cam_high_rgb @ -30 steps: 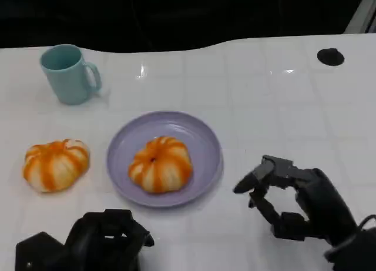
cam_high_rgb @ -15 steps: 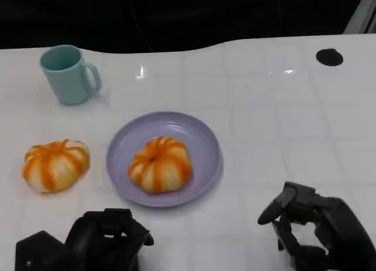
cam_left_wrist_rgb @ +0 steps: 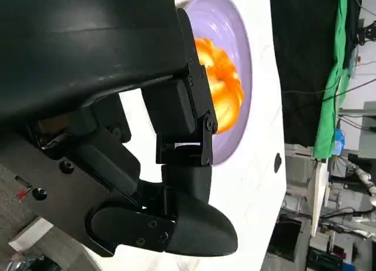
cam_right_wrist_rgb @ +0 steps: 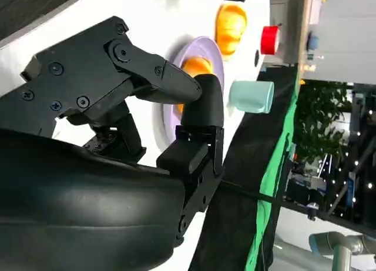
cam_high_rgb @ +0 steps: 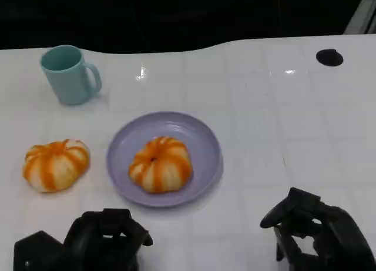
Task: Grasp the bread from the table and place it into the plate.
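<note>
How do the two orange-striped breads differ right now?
The bread in the plate sits near the middle of the purple plate; the bread on the table lies on the bare white table, apart from the plate's rim and nearer the teal mug. Both are round, orange-and-white striped, similar in size, untouched.

The counter point(cam_high_rgb: 276, 106) looks glossy white, with faint tile lines and small glints of light. The plate point(cam_high_rgb: 202, 136) is smooth lilac, slightly shiny. The mug point(cam_high_rgb: 67, 77) is smooth pale teal. Both breads point(cam_high_rgb: 160, 163) point(cam_high_rgb: 56, 164) have a glazed orange-striped crust. Both hands point(cam_high_rgb: 106, 244) point(cam_high_rgb: 320, 238) are matt black plastic.
</note>
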Tool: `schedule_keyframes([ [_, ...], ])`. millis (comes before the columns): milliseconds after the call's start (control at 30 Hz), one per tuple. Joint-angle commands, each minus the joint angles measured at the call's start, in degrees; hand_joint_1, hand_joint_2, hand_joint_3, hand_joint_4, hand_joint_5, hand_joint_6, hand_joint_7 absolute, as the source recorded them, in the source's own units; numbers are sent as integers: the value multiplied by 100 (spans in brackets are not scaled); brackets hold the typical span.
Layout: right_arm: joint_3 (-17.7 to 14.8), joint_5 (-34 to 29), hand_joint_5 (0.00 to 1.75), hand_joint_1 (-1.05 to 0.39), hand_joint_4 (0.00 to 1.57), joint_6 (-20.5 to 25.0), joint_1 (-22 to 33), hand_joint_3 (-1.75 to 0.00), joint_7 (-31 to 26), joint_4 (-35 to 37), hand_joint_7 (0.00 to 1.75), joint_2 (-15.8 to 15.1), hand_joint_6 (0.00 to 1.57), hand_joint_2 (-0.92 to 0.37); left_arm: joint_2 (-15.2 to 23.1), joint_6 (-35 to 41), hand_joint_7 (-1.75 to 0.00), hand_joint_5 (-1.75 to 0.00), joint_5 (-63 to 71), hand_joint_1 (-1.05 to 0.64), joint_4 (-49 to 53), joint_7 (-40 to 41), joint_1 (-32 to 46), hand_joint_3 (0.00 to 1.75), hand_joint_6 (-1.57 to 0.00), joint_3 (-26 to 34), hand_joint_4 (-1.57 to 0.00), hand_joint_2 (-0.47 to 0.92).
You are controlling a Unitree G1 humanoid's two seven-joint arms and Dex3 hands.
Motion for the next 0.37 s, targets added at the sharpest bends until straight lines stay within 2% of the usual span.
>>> schedule_keyframes([
  [33,-124,47,174,-43,81,-86,-64,-86,-9,200,132,32,83,-67,82,-36,-71,-123,-31,-105,34,-4,15,54,-145,53,-157,61],
  [267,-165,27,174,-42,80,-171,-106,-85,19,287,134,79,81,-68,76,-25,-71,-123,-74,-105,45,-38,7,54,-145,63,-157,61],
  [367,-178,103,170,-40,80,-166,-122,-85,87,298,130,99,81,-68,98,-65,-71,-122,-85,-105,81,-75,-5,54,-143,63,-157,62],
])
